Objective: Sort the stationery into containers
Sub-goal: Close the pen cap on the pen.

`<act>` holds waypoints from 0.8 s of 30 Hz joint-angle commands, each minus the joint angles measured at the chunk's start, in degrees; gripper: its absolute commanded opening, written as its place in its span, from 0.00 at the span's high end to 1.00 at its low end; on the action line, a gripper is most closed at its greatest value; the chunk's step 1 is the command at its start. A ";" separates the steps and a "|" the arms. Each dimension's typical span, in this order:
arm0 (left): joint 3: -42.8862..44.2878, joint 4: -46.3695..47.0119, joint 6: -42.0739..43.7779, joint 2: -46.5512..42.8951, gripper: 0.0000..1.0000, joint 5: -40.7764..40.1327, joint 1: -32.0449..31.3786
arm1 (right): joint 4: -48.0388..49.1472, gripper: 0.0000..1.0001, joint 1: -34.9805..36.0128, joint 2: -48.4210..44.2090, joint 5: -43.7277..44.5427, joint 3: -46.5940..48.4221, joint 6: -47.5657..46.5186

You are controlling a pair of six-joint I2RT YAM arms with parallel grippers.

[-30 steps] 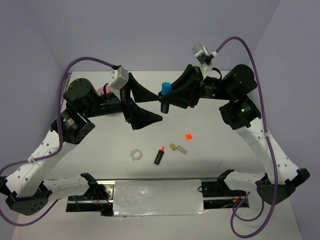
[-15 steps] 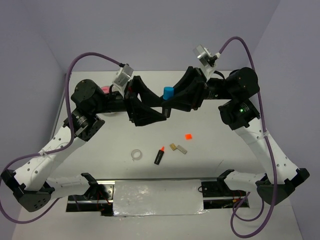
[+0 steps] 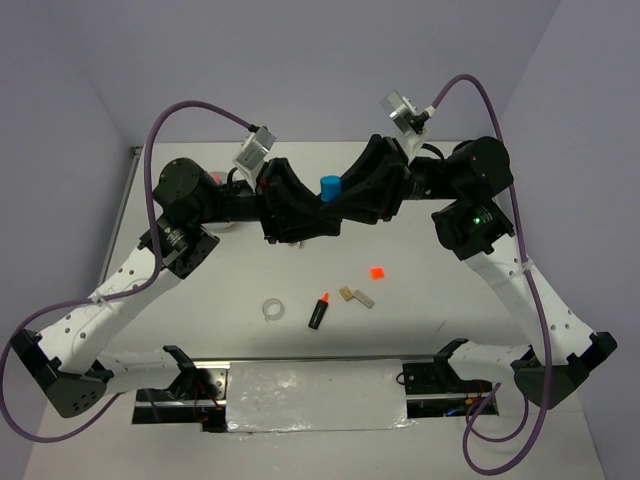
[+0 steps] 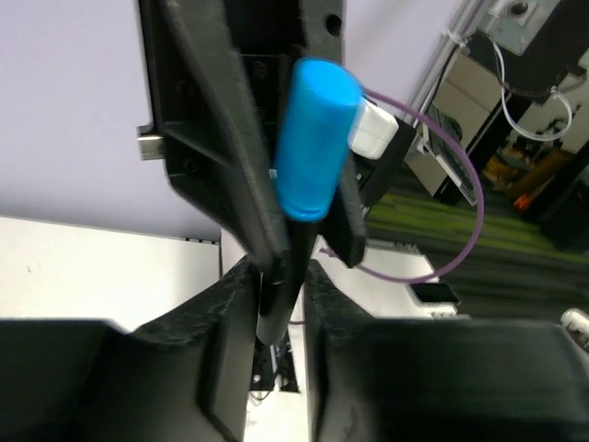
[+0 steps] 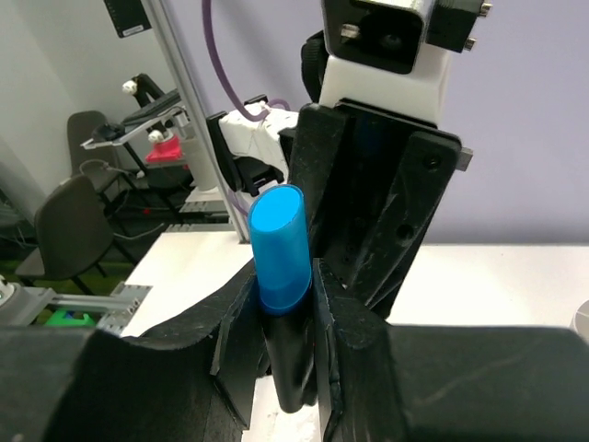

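Left pincer (image 4: 279, 276) and right pincer (image 5: 283, 295) both clamped on blue-capped marker (image 3: 329, 187), mid-air, upper centre. Unsorted on worktop (image 3: 420, 300) below: tape ring (image 3: 272, 310), orange-capped marker (image 3: 318, 312), two blocks (image 3: 356, 296), orange square (image 3: 376, 271).

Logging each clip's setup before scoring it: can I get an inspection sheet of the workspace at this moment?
Surface: white table, no stains seen.
Job's things: blue-capped marker held in the air between both arms; orange-capped marker, tape ring, two small blocks and orange square lie loose on the table; dish partly hidden behind the left arm.
Clutter: silvery sheet at the near edge.
Grippers: right pincer shut on the blue-capped marker; left pincer straddles its black barrel, grip cannot be told.
Cables: purple cables arch above both arms, clear of the loose items.
Surroundings: lilac walls; chairs beyond, in the right wrist view.
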 commanded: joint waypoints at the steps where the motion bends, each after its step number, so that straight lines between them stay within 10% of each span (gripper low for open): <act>1: 1.50 3.41 -0.35 0.59 0.67 1.39 0.15 | 2.55 1.00 0.70 0.08 0.73 0.55 0.13; 4: 2.98 1.75 0.61 1.20 0.97 0.87 0.23 | 2.02 1.00 0.96 0.09 1.35 0.37 -0.74; 9: 5.19 -5.27 6.22 -0.28 1.00 -4.05 0.23 | -2.10 0.99 1.05 0.00 2.31 1.16 -3.64; 15: 6.07 -10.21 11.42 -3.54 1.00 -17.24 0.32 | -7.12 0.64 0.96 -0.44 3.46 1.16 -7.25; 24: 7.21 -11.27 13.53 -3.28 1.00 -14.52 0.32 | -16.60 0.18 0.70 -0.97 6.09 3.97 -13.31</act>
